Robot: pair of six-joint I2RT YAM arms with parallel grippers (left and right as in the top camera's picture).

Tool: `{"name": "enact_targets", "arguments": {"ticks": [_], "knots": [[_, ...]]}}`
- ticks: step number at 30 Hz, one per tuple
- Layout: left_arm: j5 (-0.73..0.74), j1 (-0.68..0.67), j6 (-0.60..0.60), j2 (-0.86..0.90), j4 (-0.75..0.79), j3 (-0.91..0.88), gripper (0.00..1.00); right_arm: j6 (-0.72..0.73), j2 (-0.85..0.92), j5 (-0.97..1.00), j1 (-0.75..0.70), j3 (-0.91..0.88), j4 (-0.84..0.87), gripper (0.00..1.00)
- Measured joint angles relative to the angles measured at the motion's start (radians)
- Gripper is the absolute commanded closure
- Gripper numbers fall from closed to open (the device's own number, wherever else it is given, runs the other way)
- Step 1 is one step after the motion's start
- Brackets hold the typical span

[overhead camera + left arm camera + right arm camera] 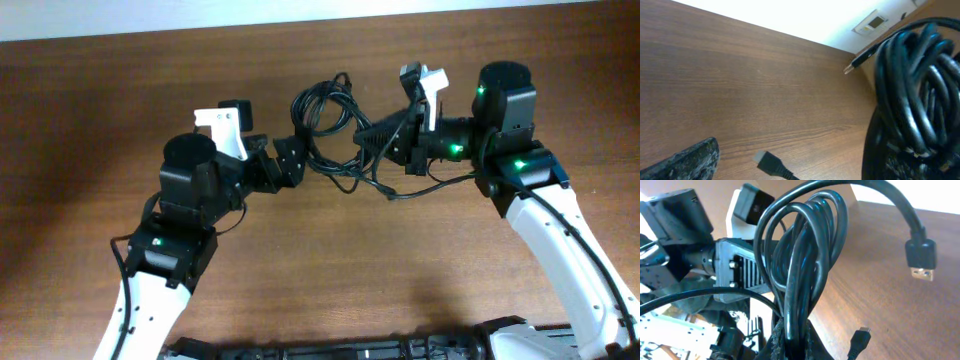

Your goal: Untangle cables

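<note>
The cables [325, 112] are a tangled black coil held above the wooden table, with loose ends trailing toward the front [385, 190]. My right gripper [373, 136] is shut on the bundle from the right. In the right wrist view the cables [805, 265] rise as a tight loop from between the fingers [790, 340], and a gold-tipped plug [921, 256] hangs free beside a smaller plug [860, 339]. My left gripper [293, 160] stands open at the coil's left edge. In its own view the cables [915, 90] bulge at the right, one plug [767, 161] lies between the wide jaws, and a finger [692, 161] shows at the lower left.
The brown wooden table [90, 110] extends around both arms. A white wall runs along its far edge [805, 20]. The white mount [222, 125] of the left wrist camera and the white mount [428, 85] of the right one sit close on either side of the coil.
</note>
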Motion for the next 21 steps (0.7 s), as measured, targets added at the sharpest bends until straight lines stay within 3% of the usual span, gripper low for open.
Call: {"name": "enact_targets", "arguments": {"ticks": [2, 5, 10, 21], "knots": [[0.019, 0.001, -0.006, 0.008, 0.004, 0.0, 0.08, -0.001, 0.0, -0.001, 0.014, 0.0, 0.023, 0.96], [0.037, 0.003, -0.012, 0.018, 0.005, 0.0, 0.21, -0.003, 0.0, -0.008, 0.033, 0.0, 0.056, 0.96], [0.067, 0.002, -0.018, 0.02, 0.014, 0.0, 1.0, -0.003, 0.0, -0.015, 0.072, 0.0, 0.081, 0.96], [0.094, -0.007, -0.016, 0.02, 0.027, 0.0, 1.0, -0.054, 0.0, -0.012, 0.086, 0.0, 0.035, 0.96]]}}
